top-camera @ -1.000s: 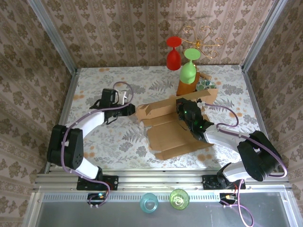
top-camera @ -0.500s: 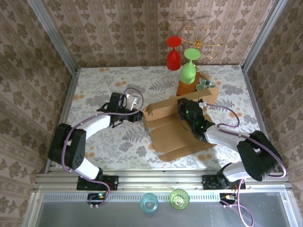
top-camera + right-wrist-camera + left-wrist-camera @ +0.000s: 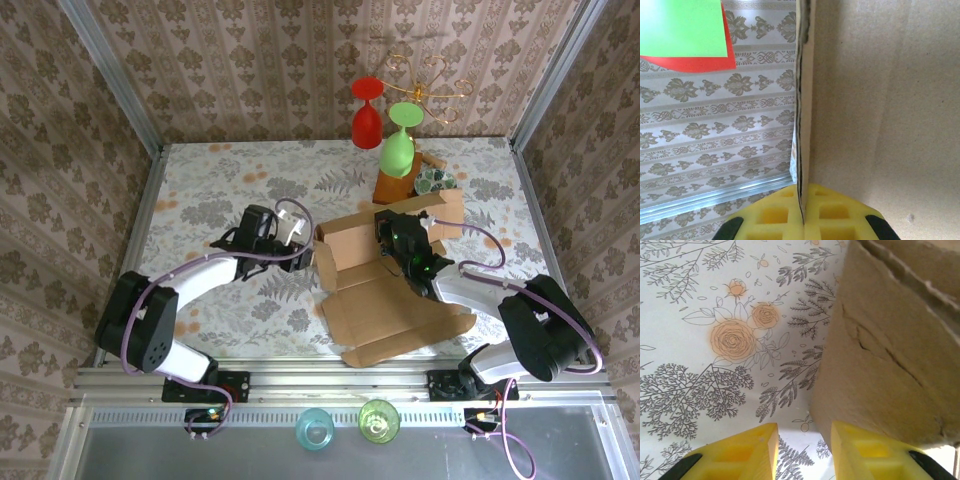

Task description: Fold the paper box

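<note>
2 end effectors: right (image 3: pixel 802 212) grasps paper box (image 3: pixel 385 300) wall; left (image 3: pixel 802 452) released, beside it.

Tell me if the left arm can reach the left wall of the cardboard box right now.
Probably yes. The left gripper sits right beside the box's upright left wall, jaws slightly apart, with nothing blocking the way. The right gripper is pinching another wall, clear of that side.

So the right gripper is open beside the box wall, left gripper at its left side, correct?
No, the right gripper is shut on the box wall's edge, as the right wrist view shows; the left gripper is at its left side.
</note>
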`<action>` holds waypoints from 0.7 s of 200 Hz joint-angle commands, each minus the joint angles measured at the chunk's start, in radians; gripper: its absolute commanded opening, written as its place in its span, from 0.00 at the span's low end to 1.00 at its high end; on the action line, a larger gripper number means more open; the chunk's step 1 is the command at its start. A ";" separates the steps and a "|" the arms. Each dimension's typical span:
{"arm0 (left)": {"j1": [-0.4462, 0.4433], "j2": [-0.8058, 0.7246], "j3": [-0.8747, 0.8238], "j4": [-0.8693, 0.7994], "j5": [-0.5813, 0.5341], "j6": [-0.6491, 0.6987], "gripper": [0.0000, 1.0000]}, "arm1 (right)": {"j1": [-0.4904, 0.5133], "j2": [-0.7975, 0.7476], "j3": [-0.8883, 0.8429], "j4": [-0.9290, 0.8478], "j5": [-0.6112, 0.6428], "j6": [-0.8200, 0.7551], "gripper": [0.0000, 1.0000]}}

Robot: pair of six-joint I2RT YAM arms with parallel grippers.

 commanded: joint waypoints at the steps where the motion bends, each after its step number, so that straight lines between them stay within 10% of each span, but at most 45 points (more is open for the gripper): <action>1: -0.007 -0.042 -0.022 0.028 0.010 0.008 0.35 | -0.011 0.001 -0.018 0.029 -0.003 -0.017 0.00; 140: 0.002 0.028 0.092 0.027 -0.083 -0.001 0.44 | -0.074 0.024 -0.038 0.260 -0.107 -0.071 0.00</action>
